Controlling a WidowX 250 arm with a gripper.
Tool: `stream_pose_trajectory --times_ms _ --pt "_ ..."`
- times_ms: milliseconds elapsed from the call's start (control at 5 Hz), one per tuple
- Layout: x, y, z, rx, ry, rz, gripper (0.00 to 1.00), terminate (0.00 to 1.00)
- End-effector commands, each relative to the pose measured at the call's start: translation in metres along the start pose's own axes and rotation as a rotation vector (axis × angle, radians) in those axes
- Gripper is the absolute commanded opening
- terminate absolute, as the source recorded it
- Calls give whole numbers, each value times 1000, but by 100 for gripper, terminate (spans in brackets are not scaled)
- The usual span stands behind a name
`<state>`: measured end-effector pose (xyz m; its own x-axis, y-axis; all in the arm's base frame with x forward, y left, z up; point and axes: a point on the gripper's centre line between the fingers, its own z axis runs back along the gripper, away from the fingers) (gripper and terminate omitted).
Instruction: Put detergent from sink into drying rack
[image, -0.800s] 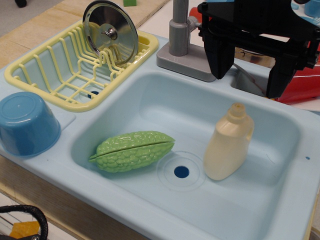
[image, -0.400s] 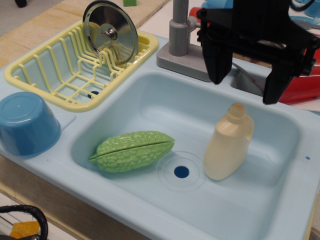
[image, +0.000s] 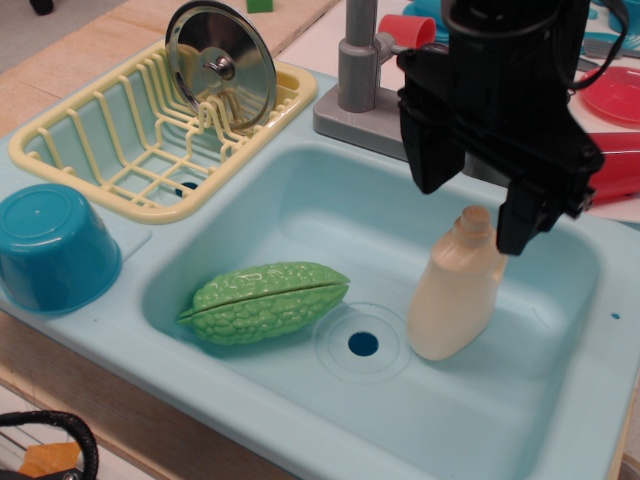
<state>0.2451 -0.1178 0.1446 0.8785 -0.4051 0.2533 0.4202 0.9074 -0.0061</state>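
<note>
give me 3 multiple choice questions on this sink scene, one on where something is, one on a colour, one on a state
1. Where is the detergent?
A. in the drying rack
B. in the sink, right of the drain
C. on the counter by the bowl

2. What colour is the gourd?
A. green
B. red
C. blue

3. How is the gripper?
A. shut on the gourd
B. shut on the lid
C. open, a finger on each side of the bottle neck

Answers:
1 B: the bottle stands on the sink floor beside the drain.
2 A: its bumpy skin is green.
3 C: the two fingers stand apart, and the bottle top shows between them.
</note>
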Motion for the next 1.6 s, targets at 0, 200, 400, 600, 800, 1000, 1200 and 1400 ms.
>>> stream_pose_trajectory --times_ms 0,200,400,600,800,1000,1200,1400 --pt "1 6 -6 -37 -46 -2 100 0" --pt "0 4 -21 -67 -60 16 100 0" --pt "2 5 -26 -83 -46 35 0 0" --pt "-1 4 -30 -94 -58 52 0 0" --pt "0 11 -10 -43 -52 58 0 0" --pt "7 38 28 57 -68 38 0 0" --pt "3 69 54 117 -60 41 0 0" --pt "1 100 78 179 -33 43 0 0"
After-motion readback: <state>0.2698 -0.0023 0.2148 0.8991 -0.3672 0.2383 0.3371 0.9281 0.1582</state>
